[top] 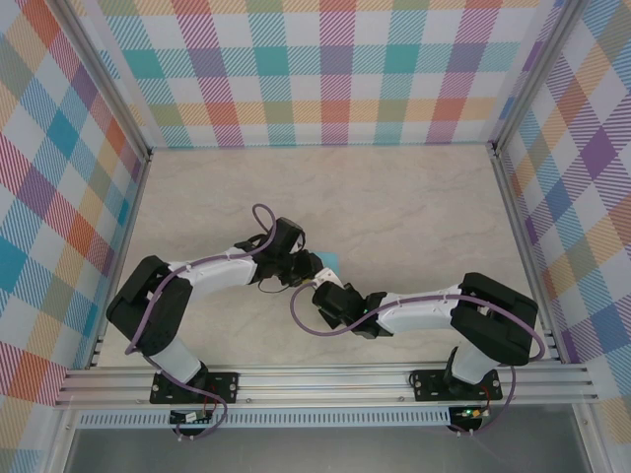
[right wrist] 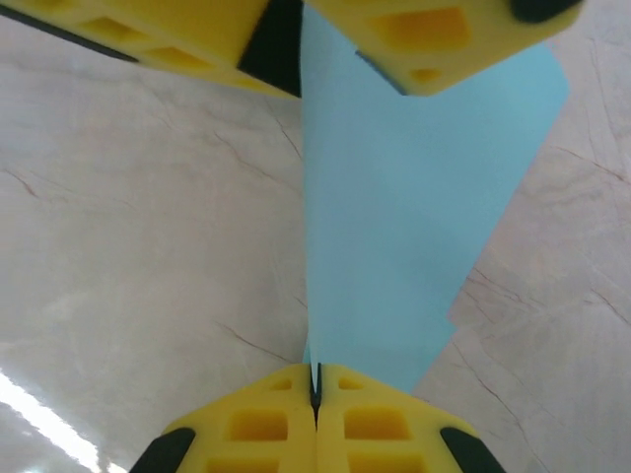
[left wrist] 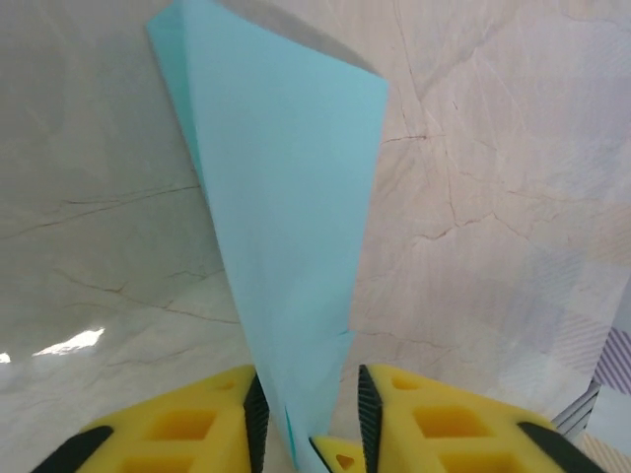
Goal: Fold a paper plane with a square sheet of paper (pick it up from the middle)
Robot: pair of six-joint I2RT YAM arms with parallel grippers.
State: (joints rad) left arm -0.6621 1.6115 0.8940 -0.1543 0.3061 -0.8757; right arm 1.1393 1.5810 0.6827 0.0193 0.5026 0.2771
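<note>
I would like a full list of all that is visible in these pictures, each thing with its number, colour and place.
folded thin turquoise paper sheet: one, turquoise, held near the table's middle, between the two end effectors
marble-pattern table top: one, beige, under everything
checked walls: three, many-coloured, at the left, back and right of the table
aluminium rail: one, silver, along the near edge, under the arm bases
white-and-black robot arms: two, reaching in from the near edge to meet at the paper
left end effector: one, yellow with black pads, jaws apart, the paper's narrow end between them
right end effector: one, yellow, shut on the paper's edge
</note>
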